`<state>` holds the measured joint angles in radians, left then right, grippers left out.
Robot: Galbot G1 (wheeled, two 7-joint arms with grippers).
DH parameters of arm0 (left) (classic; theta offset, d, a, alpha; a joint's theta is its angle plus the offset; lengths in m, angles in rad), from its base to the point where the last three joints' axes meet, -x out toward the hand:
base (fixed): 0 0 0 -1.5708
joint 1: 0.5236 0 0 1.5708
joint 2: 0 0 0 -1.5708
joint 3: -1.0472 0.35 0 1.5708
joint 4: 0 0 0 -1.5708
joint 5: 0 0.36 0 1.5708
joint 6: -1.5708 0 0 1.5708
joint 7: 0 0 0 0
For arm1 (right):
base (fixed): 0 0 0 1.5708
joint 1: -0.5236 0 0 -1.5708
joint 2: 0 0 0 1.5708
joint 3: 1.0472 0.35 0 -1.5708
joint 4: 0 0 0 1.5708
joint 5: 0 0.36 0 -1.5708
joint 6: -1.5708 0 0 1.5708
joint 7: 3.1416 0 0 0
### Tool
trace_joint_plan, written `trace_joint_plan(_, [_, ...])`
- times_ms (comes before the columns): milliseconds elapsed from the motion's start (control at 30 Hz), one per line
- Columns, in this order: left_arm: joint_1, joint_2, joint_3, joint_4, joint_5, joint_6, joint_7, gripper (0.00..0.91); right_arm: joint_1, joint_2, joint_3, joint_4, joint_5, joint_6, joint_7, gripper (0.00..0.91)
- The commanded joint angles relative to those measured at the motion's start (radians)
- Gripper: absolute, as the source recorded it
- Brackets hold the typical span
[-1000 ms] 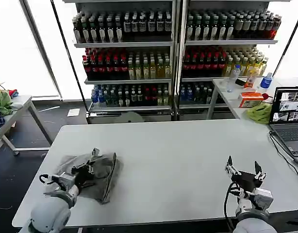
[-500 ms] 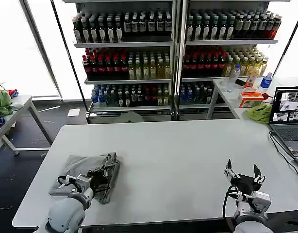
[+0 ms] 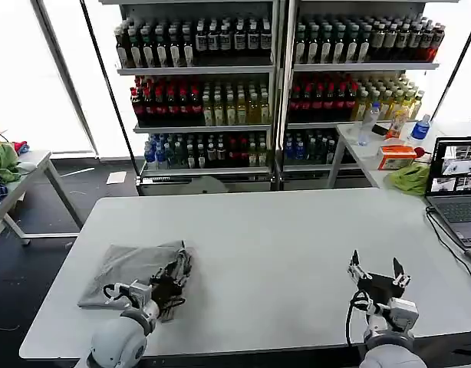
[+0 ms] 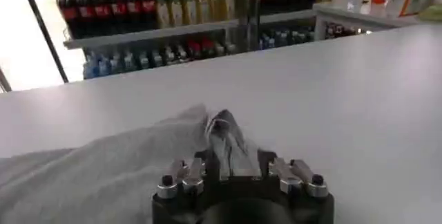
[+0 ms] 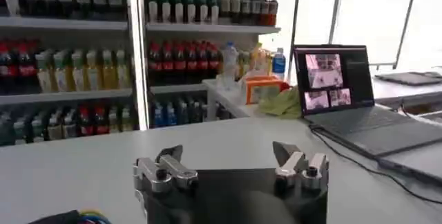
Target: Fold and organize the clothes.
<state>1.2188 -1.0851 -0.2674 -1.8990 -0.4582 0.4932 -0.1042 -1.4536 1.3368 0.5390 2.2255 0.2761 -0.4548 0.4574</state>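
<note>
One of the clothes, a grey shirt (image 3: 128, 267), lies folded and fairly flat on the left part of the white table (image 3: 274, 238). My left gripper (image 3: 172, 277) sits at the shirt's right edge, low on the table, open around a raised ridge of the grey cloth. In the left wrist view that ridge (image 4: 224, 132) runs up between the dark fingers (image 4: 207, 166), with the rest of the shirt (image 4: 97, 177) spread beside them. My right gripper (image 3: 373, 272) hovers near the table's front right, open with nothing between its fingers (image 5: 166, 166).
A laptop (image 3: 455, 182) with a cable (image 5: 335, 80) stands at the table's right edge, also seen from the right wrist. Shelves of bottles (image 3: 274, 84) fill the back. Lime-green cloth lies on side tables at right (image 3: 410, 178) and left (image 3: 1, 161).
The left gripper has moved toward the shirt's front right edge and the lifted fold has come down flatter. The right gripper has shifted slightly left.
</note>
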Motion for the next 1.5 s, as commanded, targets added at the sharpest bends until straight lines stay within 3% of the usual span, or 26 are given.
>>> trace_joint_plan(33, [0.040, -0.038, -0.022, -0.151, -0.328, -0.009, 0.002, 0.907, 0.017, -0.001, -0.013, -0.016, -0.001, -0.001, 0.000, 0.907])
trace_joint_plan(233, [0.035, -0.024, -0.101, -0.224, -0.387, -0.010, -0.012, 0.907, 0.035, -0.005, -0.026, -0.030, 0.000, -0.002, 0.001, 0.907])
trace_joint_plan(333, [0.015, 0.026, -0.157, -0.222, -0.385, -0.023, -0.029, 0.907, 0.040, -0.010, -0.029, -0.035, 0.002, -0.001, 0.001, 0.907])
trace_joint_plan(767, [0.024, 0.192, -0.393, 0.003, -0.346, -0.053, -0.007, 0.907, 0.061, -0.025, -0.038, -0.032, 0.017, -0.006, 0.010, 0.907])
trace_joint_plan(1500, [0.057, 0.164, -0.374, 0.241, -0.201, -0.099, 0.065, 0.907, 0.068, -0.033, -0.044, -0.037, 0.015, -0.013, 0.005, 0.907])
